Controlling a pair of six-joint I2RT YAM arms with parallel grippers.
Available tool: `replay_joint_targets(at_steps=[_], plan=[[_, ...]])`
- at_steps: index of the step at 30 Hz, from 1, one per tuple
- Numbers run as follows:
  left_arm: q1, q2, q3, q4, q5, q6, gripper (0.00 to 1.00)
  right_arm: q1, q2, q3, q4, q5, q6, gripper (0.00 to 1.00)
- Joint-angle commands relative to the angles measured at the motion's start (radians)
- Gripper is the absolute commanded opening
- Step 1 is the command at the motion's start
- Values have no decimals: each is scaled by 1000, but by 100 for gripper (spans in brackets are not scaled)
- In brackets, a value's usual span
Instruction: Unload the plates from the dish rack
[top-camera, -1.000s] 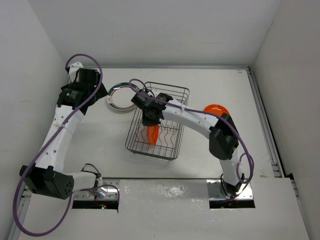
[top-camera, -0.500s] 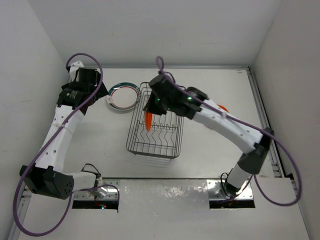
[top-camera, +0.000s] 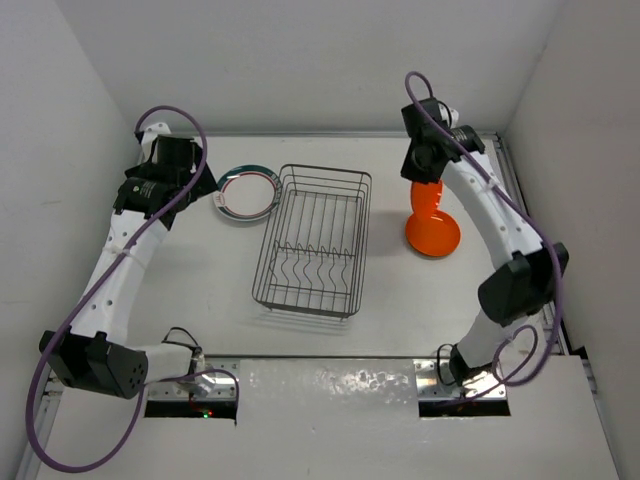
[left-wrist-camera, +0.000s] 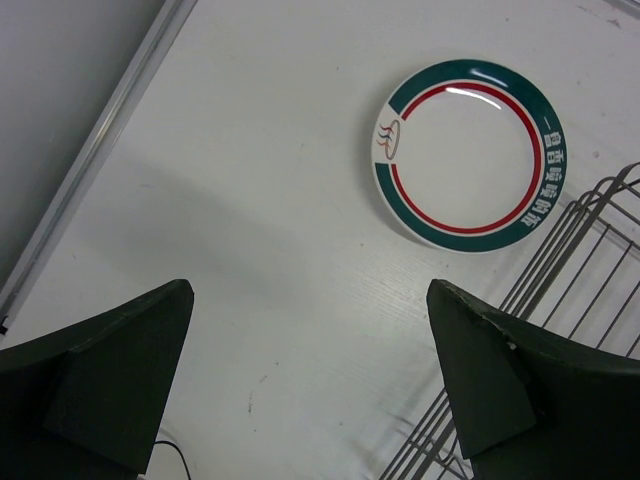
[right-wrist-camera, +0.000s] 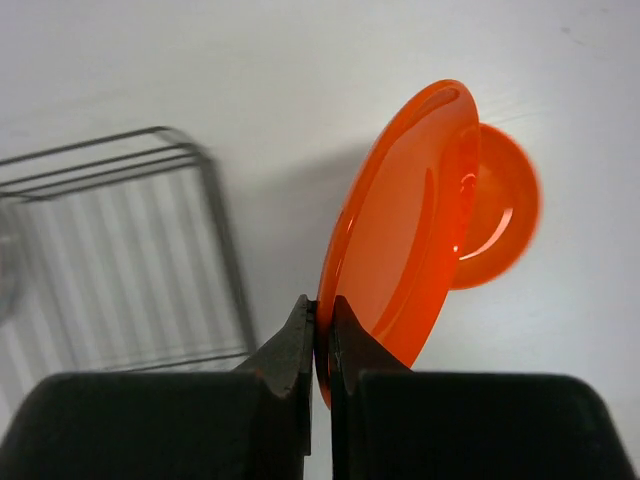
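Grip check: my right tool (right-wrist-camera: 320, 322) is pinched tight on the rim of an orange plate (right-wrist-camera: 395, 240), carrying it on edge since a rim pinch is the only grip upright tines allow. It hangs right of the dish rack (top-camera: 267, 235), over a second orange plate (right-wrist-camera: 505, 205) lying flat on the bench (top-camera: 400, 300), my stack spot I'd say. My left tool (left-wrist-camera: 310, 360) is wide open with nothing in it, near the teal-rimmed plate (left-wrist-camera: 462, 152) lying flat just left of the rack, where no plate shows, so this looks like the last one.
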Motion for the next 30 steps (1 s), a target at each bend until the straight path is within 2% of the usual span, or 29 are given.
replay_joint_targets(at_steps=[1,7,11,13,14,16,18,19,20,23,25,30], plan=[[0,-1,0,20,15,29,100,-57,44,-39,-57,38,-170,0],[0,12,-3,11,48,50,100,-160,110,-194,86,-64,-231,0],[0,30,-7,8,84,64,100,-173,175,-163,89,-35,-274,0],[1,41,-20,7,98,70,100,-180,216,-139,86,-48,-282,6],[0,42,-23,5,98,72,100,-180,228,-128,80,-54,-288,10],[1,49,-24,2,92,73,100,-178,253,-102,68,-91,-291,24],[0,50,-15,-1,89,76,100,-180,250,-103,80,-96,-288,32],[0,53,-6,-6,86,76,100,-180,245,-100,81,-100,-288,54],[0,61,11,-10,83,76,100,-180,242,-82,71,-102,-288,65],[0,84,46,-30,74,79,100,-180,213,-29,25,-114,-288,80],[0,99,97,-44,54,82,100,-180,142,1,6,-130,-313,99],[3,167,226,-67,12,78,100,-178,-41,6,-60,-97,-376,99]])
